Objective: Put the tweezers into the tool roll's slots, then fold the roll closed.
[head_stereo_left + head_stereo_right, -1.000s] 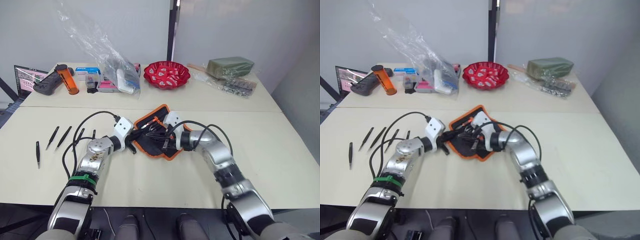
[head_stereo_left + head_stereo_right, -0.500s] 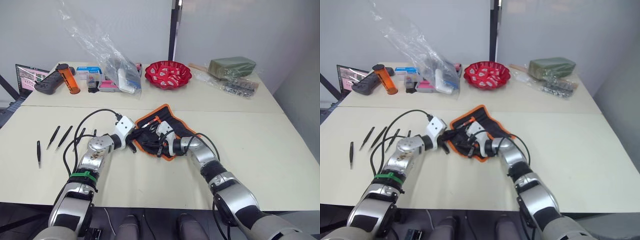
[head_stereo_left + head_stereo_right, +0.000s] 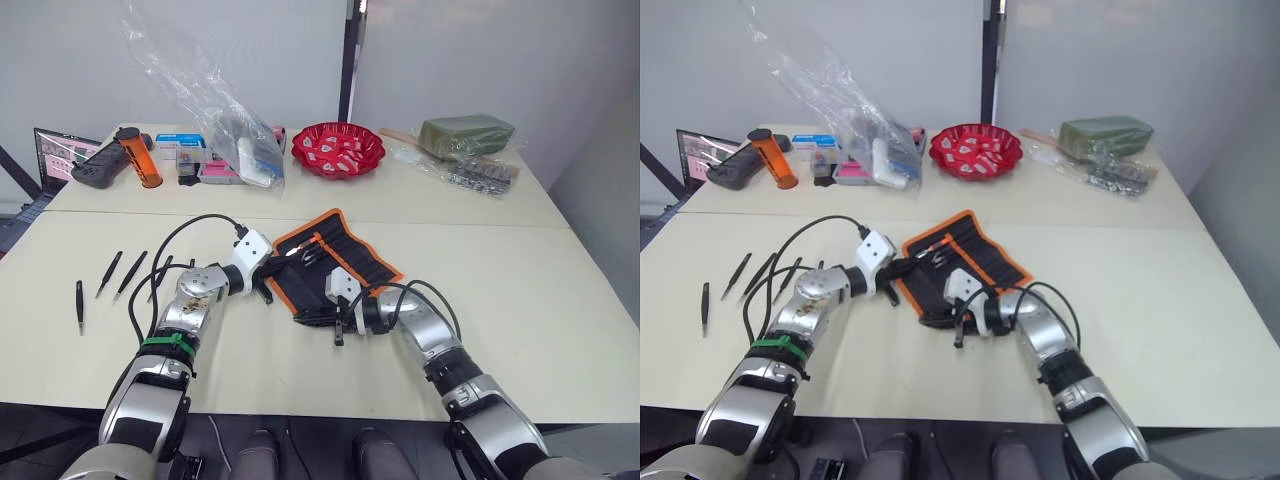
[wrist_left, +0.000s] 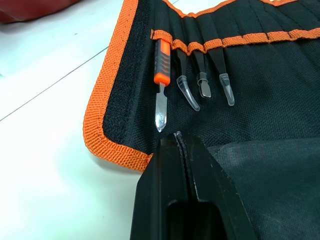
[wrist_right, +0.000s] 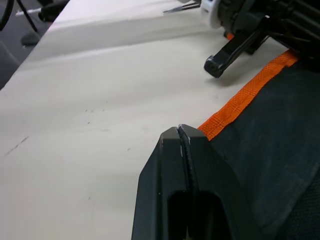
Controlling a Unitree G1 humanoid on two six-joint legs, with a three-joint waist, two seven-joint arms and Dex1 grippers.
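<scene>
Left gripper [image 4: 178, 137]: fingers pressed together with nothing between them; tips resting on the black fabric at the left end of the tool roll, just below the tip of an orange-handled tool.
Right gripper [image 5: 179, 131]: fingers pressed together, pinching nothing visible; tips sit at the roll's near orange-bound edge, where fabric meets bare tabletop.
Tool roll [image 3: 345, 262]: flat black pouch with orange binding, lying open and angled on the near table between the two grippers; its near end is darker, and whether it is lifted or folded cannot be told.
Orange-handled tool [image 4: 160, 75]: seated in the slot nearest the roll's left edge, metal tip exposed.
Slotted tools [image 4: 200, 80]: three dark tools with clear tip caps, held side by side under the orange inner stripe next to the orange-handled tool.
Tweezers [image 3: 106, 274]: slim black pieces lying loose on the table well to the left of the roll, outside it; one [image 3: 78, 305] lies apart, nearer the table edge.
Table [image 3: 560, 300]: pale cream surface bearing everything.
Red bowl [image 3: 338, 148]: on the far table, behind the roll.
Clear plastic bag [image 3: 215, 110]: left of the bowl.
Orange cylinder [image 3: 139, 158]: standing at the far left.
</scene>
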